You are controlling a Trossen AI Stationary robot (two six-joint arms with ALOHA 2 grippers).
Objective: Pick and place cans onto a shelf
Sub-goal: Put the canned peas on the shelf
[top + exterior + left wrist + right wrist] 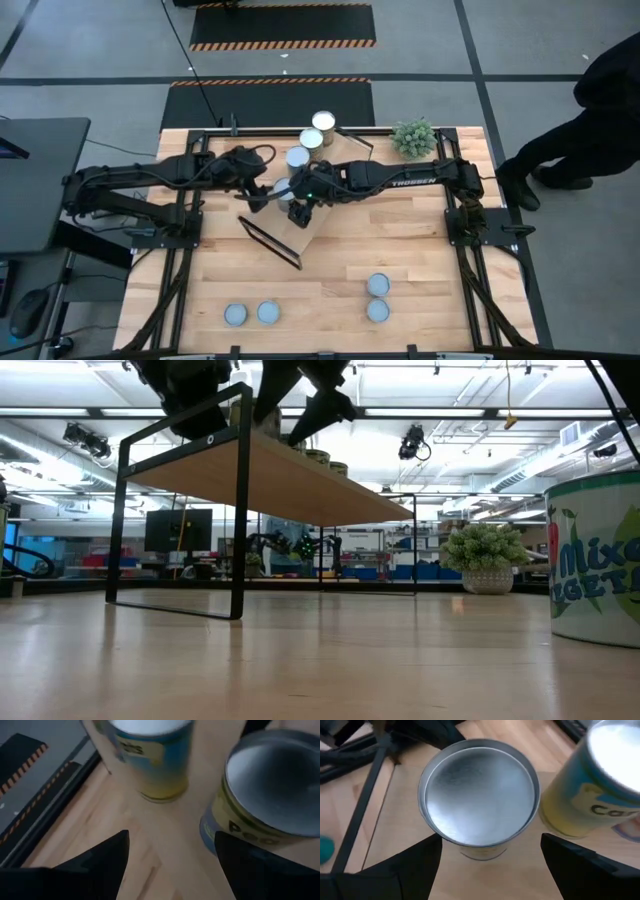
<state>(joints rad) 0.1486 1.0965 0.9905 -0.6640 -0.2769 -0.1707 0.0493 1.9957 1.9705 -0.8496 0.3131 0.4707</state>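
The right gripper (490,857) hangs spread wide directly above an upright can (480,802) on the shelf (310,225), the can's round top between and just ahead of the two fingers, its axis vertical. The left gripper (170,862), also spread and holding nothing, hovers beside that can (a second can (150,757) stands just beyond).

Both arms cover much of the shelf (290,235) from above. At the low view's edge, one can (598,560) is cut off, its label only partly readable.
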